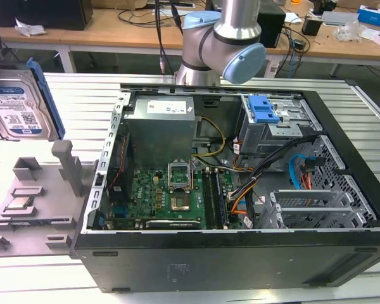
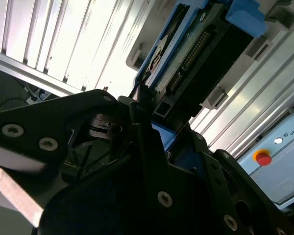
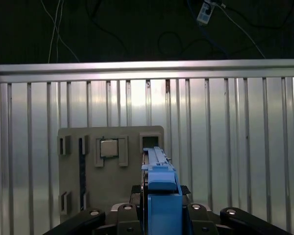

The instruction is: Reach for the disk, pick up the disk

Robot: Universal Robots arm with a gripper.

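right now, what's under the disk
In the first wrist view the disk, held in the gripper, hangs over a grey fixture plate carrying a processor chip. The disk covers the plate's part directly beneath it.

At the exterior view's upper left, the frame edge cuts off the disk (image 1: pixel 18 104). The top edge crops the arm (image 1: pixel 231 25) mid-column.
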